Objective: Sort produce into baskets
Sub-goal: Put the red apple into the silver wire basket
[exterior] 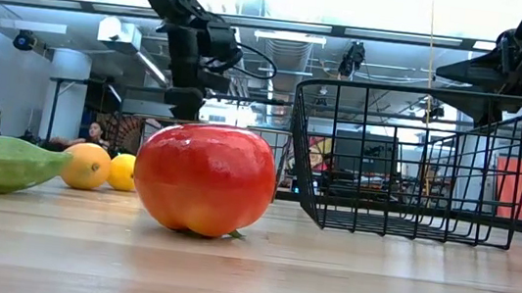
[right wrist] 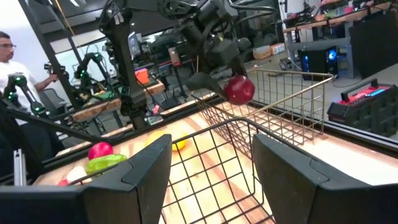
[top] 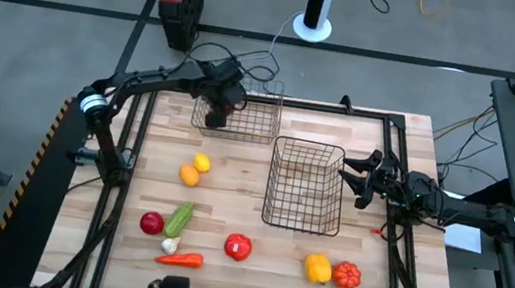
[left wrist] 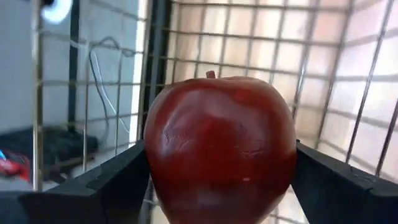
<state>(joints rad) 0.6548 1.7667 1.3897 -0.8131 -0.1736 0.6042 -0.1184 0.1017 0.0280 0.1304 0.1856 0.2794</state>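
Left claw (left wrist: 217, 180) grips dark red apple (left wrist: 221, 146) over far basket (top: 252, 123); right claw (top: 359, 178) part open.

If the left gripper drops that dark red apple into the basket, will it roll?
Probably: the apple looks round and glossy, so it may roll on the basket's wire floor. The mesh walls should stop it. It looks rigid between the left gripper's fingers.

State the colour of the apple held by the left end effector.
Dark red. The apple, gripped by the left end effector over the far basket, shows best in the left wrist view.

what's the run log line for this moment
left end effector: holds dark red apple over far basket | right end effector: part open, at near basket
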